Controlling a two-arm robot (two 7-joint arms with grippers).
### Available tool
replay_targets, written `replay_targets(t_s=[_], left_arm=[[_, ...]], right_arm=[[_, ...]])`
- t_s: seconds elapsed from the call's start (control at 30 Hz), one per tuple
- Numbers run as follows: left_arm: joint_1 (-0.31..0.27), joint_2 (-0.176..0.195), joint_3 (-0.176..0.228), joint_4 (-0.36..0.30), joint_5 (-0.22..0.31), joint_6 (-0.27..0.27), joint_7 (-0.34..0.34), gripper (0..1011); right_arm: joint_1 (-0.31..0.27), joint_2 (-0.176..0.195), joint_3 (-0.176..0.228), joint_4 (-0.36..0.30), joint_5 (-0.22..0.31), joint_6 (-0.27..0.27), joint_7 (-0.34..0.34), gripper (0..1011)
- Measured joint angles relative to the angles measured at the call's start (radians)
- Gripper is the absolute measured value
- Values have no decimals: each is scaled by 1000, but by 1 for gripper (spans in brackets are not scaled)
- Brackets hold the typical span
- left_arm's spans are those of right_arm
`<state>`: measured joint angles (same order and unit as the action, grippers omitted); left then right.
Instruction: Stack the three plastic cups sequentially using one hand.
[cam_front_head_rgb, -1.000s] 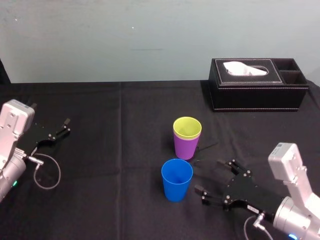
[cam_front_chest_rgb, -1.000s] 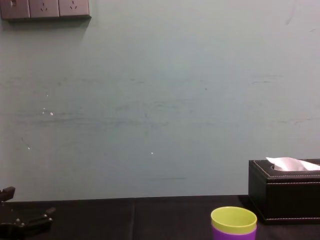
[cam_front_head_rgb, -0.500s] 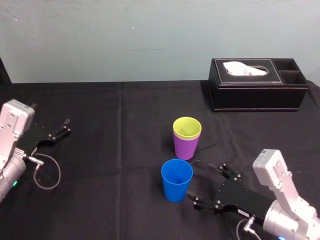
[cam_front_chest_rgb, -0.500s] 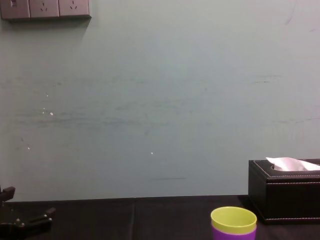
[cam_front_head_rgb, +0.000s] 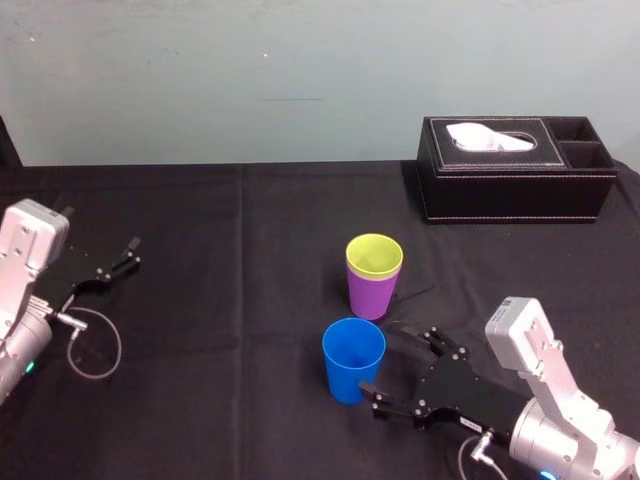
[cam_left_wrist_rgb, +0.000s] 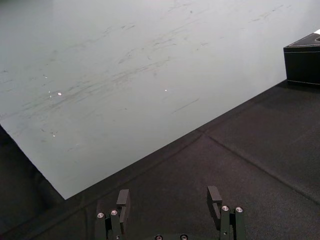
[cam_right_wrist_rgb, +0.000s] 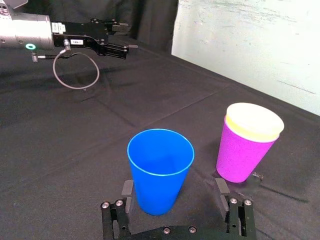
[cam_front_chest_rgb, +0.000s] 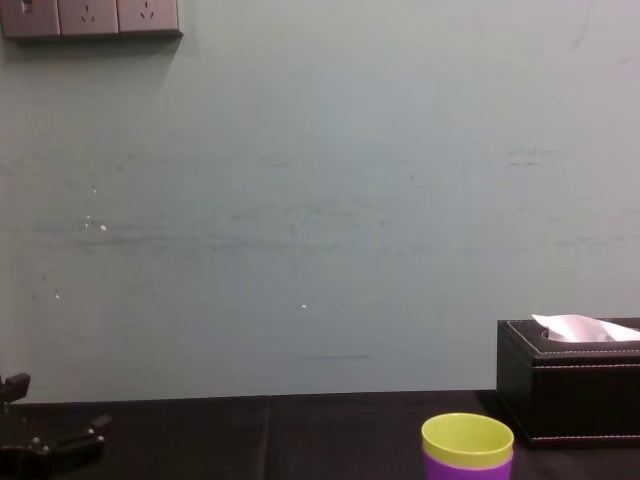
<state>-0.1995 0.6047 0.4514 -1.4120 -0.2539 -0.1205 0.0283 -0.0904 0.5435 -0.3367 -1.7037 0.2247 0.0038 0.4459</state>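
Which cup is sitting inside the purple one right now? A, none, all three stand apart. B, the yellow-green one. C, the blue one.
B: the yellow-green cup is nested in the purple cup, while the blue cup stands alone by the open right pincer; the left pincer rests far to the left.

A plain indoor test room, more lab than home: a table (cam_front_head_rgb: 250, 230) draped in black cloth stands against a bare, scuffed pale wall (cam_front_chest_rgb: 320, 200) with a row of sockets (cam_front_chest_rgb: 90, 17) high up. A black tissue box (cam_front_head_rgb: 515, 170) sits at the tabletop's far right corner, a robot's left arm (cam_front_head_rgb: 22, 270) reaches in at its left edge and the right arm (cam_front_head_rgb: 560, 410) at its near right corner
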Motion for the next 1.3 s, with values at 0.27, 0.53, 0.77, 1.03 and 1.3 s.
replay_targets(t_s=[0.27, 0.53, 0.77, 1.03, 1.3], left_arm=[[0, 0, 0, 0, 0, 0, 0, 1010], [0, 0, 0, 0, 0, 0, 0, 1010], [0, 0, 0, 0, 0, 0, 0, 1010], [0, 0, 0, 0, 0, 0, 0, 1010], [0, 0, 0, 0, 0, 0, 0, 1010]], right_arm=[[20, -11, -16, 8, -2, 11, 4, 1000], [44, -28, -30, 27, 3, 26, 9, 1000], [70, -43, -50, 49, 8, 41, 14, 1000], [103, -70, -78, 77, -1, 48, 11, 1000], [117, -81, -90, 86, -9, 55, 5, 1000]])
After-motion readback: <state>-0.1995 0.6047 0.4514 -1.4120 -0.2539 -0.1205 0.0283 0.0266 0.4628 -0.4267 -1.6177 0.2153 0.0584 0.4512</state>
